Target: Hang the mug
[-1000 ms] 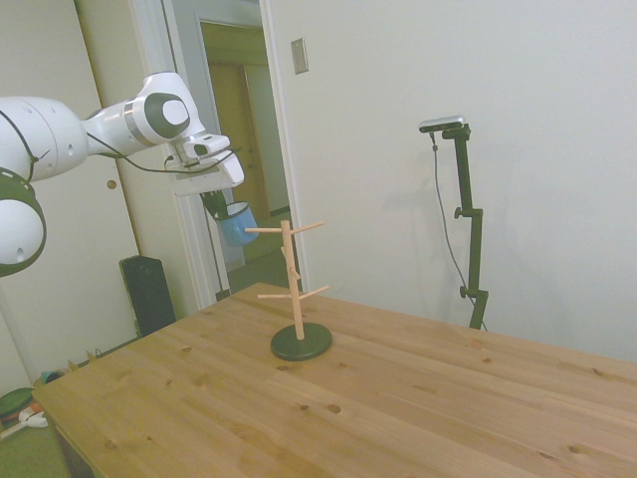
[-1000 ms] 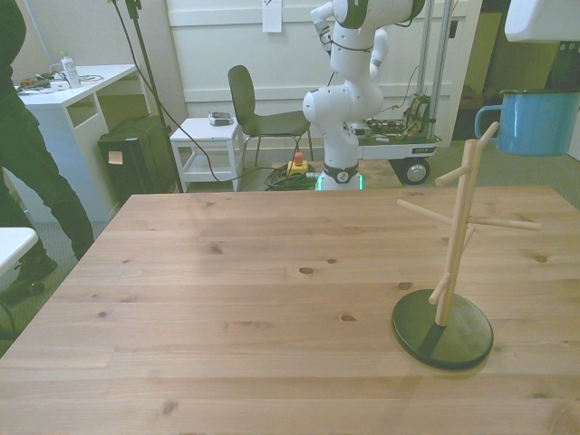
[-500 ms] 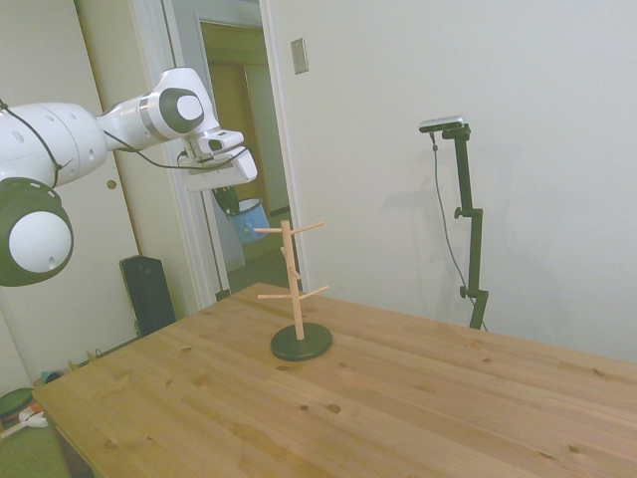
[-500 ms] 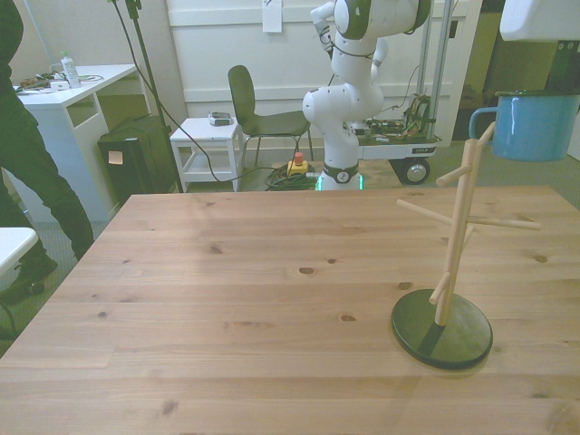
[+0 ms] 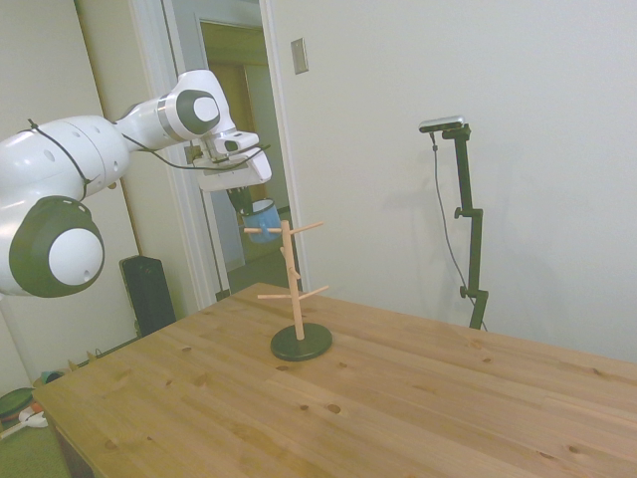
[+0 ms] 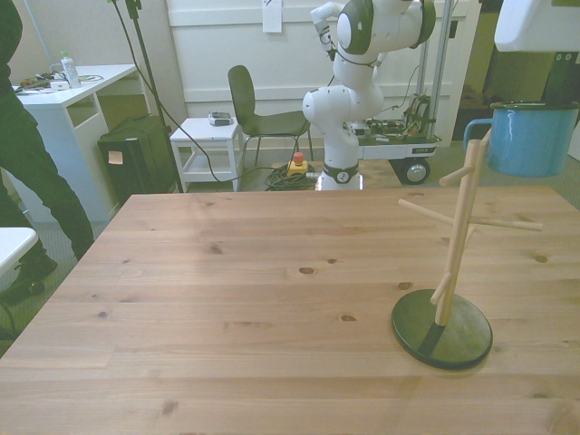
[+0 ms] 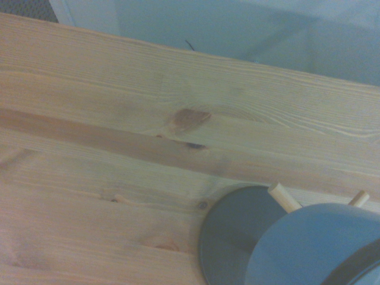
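From the side view I log these items. Arm [image 5: 109,164]: white, reaching in at upper left, wrist level above the rack. Gripper [image 5: 242,202]: pointing down, its dark fingers closed on the rim of the mug. Mug [image 5: 262,214]: light blue, held in the air at the height of the rack's top pegs, just beside the peg that points toward the doorway; whether handle and peg touch I cannot tell at this range. Rack [image 5: 292,282]: one upright wooden post with pegs slanting up at two heights, standing on a round dark base [image 5: 302,343]. Table [image 5: 418,408]: pine boards with knots, carrying only the rack in this picture.

Across the table, front view. Mug [image 6: 530,138]: at the view's right edge, upright, dark rim uppermost, handle [image 6: 474,136] turned toward the view's left and sitting right at the tip of the rack's topmost peg. Gripper: its white body shows at the top right corner, its dark fingers only dimly below it, so I take its hold from the side view. Rack [image 6: 460,227]: post upright. Person [image 6: 23,154]: dark clothing, at the left edge.

Wrist view, blurred. Mug [image 7: 309,246]: blue curved wall, close. Base [image 7: 234,231]: grey disc on the boards beneath, two peg tips [image 7: 284,197] pale against it.
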Available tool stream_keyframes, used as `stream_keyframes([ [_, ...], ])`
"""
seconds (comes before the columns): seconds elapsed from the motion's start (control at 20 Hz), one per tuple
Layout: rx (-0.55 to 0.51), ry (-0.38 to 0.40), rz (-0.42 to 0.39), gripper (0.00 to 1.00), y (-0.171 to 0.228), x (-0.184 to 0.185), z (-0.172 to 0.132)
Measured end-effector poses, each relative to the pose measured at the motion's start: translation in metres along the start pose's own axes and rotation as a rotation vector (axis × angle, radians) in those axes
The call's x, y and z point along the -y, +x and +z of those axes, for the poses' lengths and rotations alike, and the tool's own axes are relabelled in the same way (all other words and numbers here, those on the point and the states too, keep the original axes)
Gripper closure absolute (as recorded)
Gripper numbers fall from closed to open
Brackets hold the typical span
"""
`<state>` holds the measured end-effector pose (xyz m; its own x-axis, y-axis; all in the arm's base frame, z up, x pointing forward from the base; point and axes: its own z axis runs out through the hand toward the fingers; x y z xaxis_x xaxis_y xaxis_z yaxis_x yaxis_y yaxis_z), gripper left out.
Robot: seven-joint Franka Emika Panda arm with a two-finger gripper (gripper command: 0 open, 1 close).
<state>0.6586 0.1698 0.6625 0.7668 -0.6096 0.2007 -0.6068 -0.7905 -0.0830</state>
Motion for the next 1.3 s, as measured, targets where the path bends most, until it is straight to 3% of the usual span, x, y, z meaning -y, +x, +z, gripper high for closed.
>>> stream_keyframes([
  [1.3,-0.004,0.01,-0.023,0.0,-0.01,0.009,-0.006],
])
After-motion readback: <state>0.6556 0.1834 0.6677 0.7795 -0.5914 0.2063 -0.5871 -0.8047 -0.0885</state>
